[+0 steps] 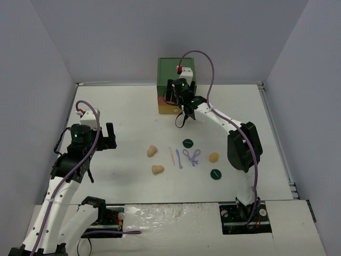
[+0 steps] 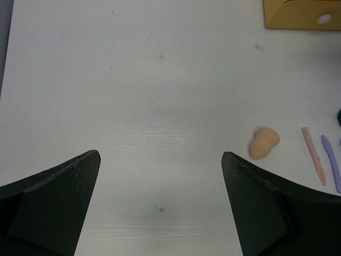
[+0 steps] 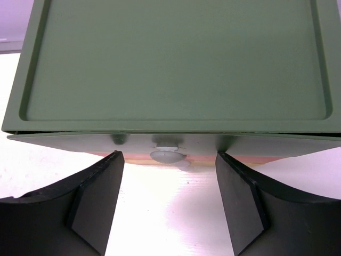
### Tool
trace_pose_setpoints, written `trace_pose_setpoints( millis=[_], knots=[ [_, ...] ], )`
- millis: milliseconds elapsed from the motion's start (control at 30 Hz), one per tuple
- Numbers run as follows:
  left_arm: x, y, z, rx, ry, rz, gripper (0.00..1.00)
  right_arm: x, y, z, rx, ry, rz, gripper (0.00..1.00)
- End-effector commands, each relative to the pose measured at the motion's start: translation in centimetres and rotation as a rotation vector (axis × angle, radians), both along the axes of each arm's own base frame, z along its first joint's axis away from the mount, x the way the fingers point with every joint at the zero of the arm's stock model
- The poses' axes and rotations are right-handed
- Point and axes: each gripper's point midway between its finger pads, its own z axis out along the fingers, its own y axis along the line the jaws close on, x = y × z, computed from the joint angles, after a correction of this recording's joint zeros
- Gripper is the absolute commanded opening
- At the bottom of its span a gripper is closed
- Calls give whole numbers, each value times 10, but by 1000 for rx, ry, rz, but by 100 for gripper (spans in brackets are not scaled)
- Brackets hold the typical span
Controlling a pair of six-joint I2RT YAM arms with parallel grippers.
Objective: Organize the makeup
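Sponges [image 1: 152,151], three, and two discs [image 1: 187,143] flank the orange stick [image 1: 171,156] and lilac tools [image 1: 179,158] mid-desk [image 1: 122,106]. I read both long axes as near-to-far. My left end effector [image 2: 160,202] gapes wide over bare desk left of them, and its view crops the lilac tool. My right end effector [image 3: 168,202], also wide, faces the box [image 3: 170,64] knob [image 3: 167,156].

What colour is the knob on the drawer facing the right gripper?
The knob is pale grey, on the green drawer; clearest in the right wrist view.
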Motion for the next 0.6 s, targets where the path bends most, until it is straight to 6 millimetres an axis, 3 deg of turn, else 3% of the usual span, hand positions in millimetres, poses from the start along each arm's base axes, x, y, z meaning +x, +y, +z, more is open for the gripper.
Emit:
trace_pose_setpoints(
  millis=[0, 300, 567],
  knots=[
    [9, -2, 28, -31, -86, 5, 97, 14, -6, 56, 106, -140, -67, 68],
    [9, -3, 28, -32, -88, 2, 97, -4, -11, 45, 111, -101, -43, 68],
    [10, -3, 27, -31, -85, 2, 97, -16, -15, 20, 103, -80, -27, 64]
  ],
)
